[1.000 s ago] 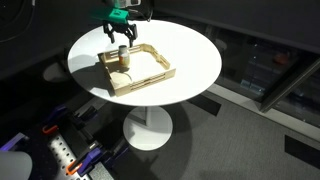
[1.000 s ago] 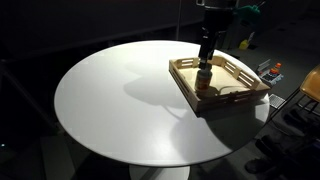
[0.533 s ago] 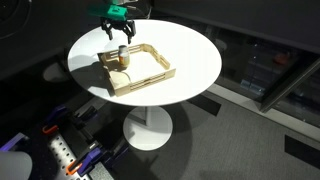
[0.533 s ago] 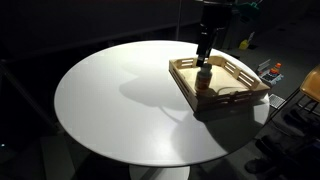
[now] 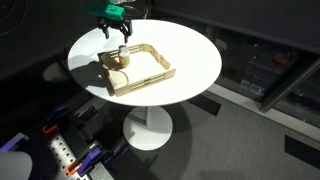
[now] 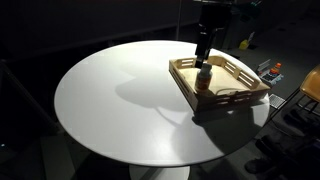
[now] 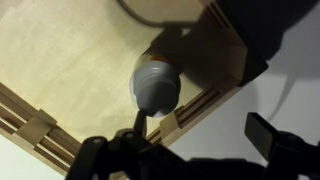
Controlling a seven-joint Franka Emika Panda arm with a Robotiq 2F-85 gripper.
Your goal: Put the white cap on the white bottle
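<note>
The desk [image 6: 110, 100] has a smooth white top with a soft sheen, and light pools on it in both exterior views. The tray [image 7: 70, 60] is pale bare wood, matt, with fine grain and layered edges showing in the wrist view. The bottle [image 7: 153, 85] looks like smooth whitish-grey plastic, dull rather than shiny. The claw [image 5: 119, 40] is matt black; whether plastic or metal cannot be told. The floor [image 5: 240, 140] looks like grey carpet, finely rough.
</note>
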